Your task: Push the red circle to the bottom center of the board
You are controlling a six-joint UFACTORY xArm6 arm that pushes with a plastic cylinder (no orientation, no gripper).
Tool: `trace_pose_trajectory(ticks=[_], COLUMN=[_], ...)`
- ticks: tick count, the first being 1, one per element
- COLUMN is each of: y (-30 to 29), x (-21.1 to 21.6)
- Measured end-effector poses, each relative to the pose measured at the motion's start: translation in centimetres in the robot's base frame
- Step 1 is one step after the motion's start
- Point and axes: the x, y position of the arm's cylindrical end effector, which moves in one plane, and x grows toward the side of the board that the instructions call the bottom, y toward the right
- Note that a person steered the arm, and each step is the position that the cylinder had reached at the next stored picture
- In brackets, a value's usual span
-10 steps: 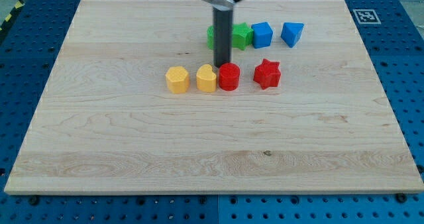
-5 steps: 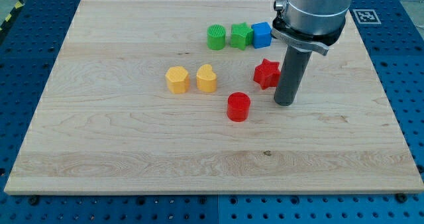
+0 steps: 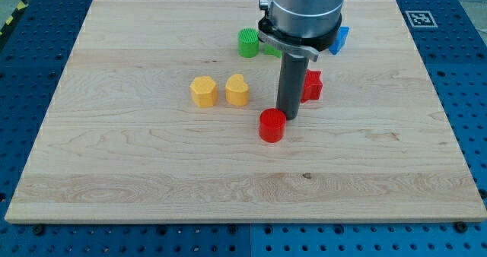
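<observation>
The red circle (image 3: 272,125) lies near the middle of the wooden board (image 3: 137,173). My tip (image 3: 288,118) stands just at its upper right, touching or nearly touching it. The red star (image 3: 311,85) is right behind the rod, partly hidden by it.
A yellow hexagon (image 3: 203,91) and a yellow heart (image 3: 237,90) sit to the left of the red circle. A green circle (image 3: 248,42) is near the top, with a green block (image 3: 270,49) beside it and a blue block (image 3: 339,39) mostly hidden by the arm.
The red circle went from beside the yellow heart down toward the view's bottom. My rod swung out to the right, then came back left to the circle's upper right.
</observation>
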Motion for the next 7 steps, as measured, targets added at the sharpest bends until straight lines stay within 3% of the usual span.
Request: trace_pose_trajectory(ticks=[3,6,7], y=[-1.1,-7.3,-5.9], x=[1.4,1.2,1.2])
